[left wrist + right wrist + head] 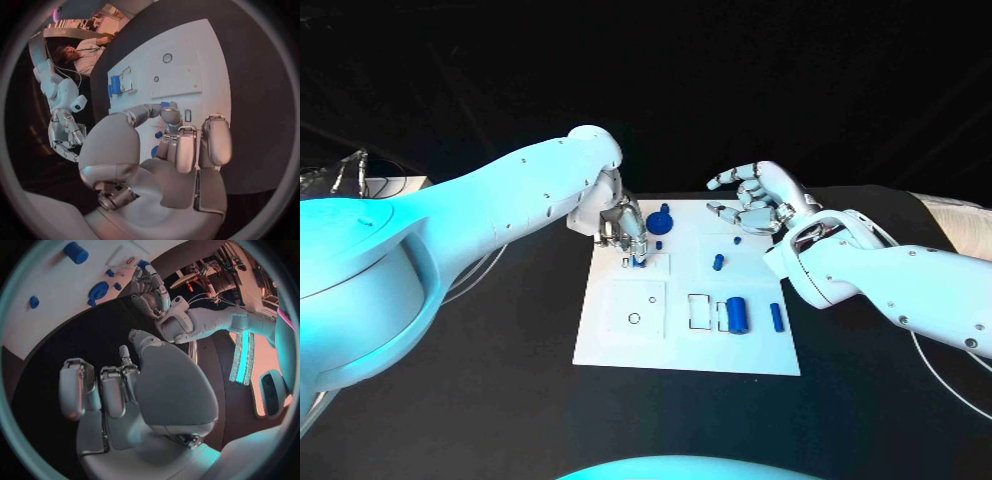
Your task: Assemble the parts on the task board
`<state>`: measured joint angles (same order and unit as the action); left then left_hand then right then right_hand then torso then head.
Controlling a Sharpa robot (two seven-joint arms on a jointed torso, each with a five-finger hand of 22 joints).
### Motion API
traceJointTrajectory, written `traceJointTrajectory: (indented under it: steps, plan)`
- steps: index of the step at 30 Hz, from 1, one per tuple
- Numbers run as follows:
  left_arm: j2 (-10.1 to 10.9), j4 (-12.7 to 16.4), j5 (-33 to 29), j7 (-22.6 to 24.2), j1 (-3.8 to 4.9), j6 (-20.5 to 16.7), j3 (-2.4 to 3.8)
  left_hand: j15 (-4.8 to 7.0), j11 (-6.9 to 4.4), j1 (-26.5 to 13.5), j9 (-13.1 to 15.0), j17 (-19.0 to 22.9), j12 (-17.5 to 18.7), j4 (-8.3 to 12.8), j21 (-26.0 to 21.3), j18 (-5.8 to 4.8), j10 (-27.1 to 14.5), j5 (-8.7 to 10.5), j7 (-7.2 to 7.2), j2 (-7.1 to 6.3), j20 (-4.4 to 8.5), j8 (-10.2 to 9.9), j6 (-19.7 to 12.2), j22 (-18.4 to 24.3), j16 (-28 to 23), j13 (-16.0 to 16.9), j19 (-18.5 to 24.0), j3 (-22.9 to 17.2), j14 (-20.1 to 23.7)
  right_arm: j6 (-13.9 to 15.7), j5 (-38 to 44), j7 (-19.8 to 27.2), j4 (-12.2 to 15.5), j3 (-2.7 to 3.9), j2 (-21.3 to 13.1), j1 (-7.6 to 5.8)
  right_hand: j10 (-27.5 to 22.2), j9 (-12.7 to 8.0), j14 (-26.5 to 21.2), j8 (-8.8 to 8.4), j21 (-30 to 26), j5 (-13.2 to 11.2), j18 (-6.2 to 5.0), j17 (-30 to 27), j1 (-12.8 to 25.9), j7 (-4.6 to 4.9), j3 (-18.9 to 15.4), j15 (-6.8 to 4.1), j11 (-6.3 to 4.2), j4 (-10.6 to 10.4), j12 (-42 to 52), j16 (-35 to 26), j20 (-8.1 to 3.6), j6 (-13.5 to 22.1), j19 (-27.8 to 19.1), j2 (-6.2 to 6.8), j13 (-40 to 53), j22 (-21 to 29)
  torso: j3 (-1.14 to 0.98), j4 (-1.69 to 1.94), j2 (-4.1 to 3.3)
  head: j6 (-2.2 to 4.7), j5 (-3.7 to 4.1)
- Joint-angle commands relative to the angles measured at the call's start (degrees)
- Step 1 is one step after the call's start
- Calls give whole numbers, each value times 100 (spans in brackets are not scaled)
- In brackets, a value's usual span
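While the left hand point(626, 232) is pinching a small blue peg point(636, 262) at the task board point(625, 345) far-left corner, the right hand point(759, 203) is hovering spread and empty. Peg looks rigid, light, likely slippery; fingertip grip near its top seems best.

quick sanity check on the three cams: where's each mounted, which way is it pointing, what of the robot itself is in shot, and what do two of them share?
Head view: on the robot's head, looking down at the black table and task board; both arms show, left hand at the board's far edge, right hand open beyond it.
Left wrist view: behind the left hand, facing the task board.
Right wrist view: behind the right hand, facing the board's edge and the left hand.
Shared: head and right wrist views both show the blue disc.
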<state>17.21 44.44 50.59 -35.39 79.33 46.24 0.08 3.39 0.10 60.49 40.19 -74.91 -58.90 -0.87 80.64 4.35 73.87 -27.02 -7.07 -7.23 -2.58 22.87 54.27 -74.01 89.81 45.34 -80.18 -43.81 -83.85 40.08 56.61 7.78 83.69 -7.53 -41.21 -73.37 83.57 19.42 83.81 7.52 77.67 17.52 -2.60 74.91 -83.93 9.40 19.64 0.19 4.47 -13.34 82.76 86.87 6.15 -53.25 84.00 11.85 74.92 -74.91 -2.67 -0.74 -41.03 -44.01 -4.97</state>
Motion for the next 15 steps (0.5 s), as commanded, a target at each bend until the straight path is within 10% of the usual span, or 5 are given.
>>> traceJointTrajectory:
  steps: [1,15]
  plan:
    - [-92,-98,108,-118,49,527,-2,44,-104,39,278,-1509,-33,425,35,-58,168,-166,370,18,0,328,414,-5,19,22,-32,-448,-615,237,-243,261,-16,6,8,-12,-29,-5,415,-32,-38,34,-42,748,13,10,32,-14,-1,-1,-35,-29,-26,-12,42,65,804,-663,-1,-1,-2,-5,13]
    - [-488,-517,323,-140,92,605,-15,67,-133,-141,318,-1509,-146,470,89,-77,266,-630,400,35,21,395,478,-94,19,146,-90,-542,-615,251,-262,234,-60,10,53,-36,-39,-7,417,-50,-61,54,-45,746,15,10,84,-17,-2,36,-51,-34,-30,-9,39,105,788,-649,-1,-10,-1,12,19]
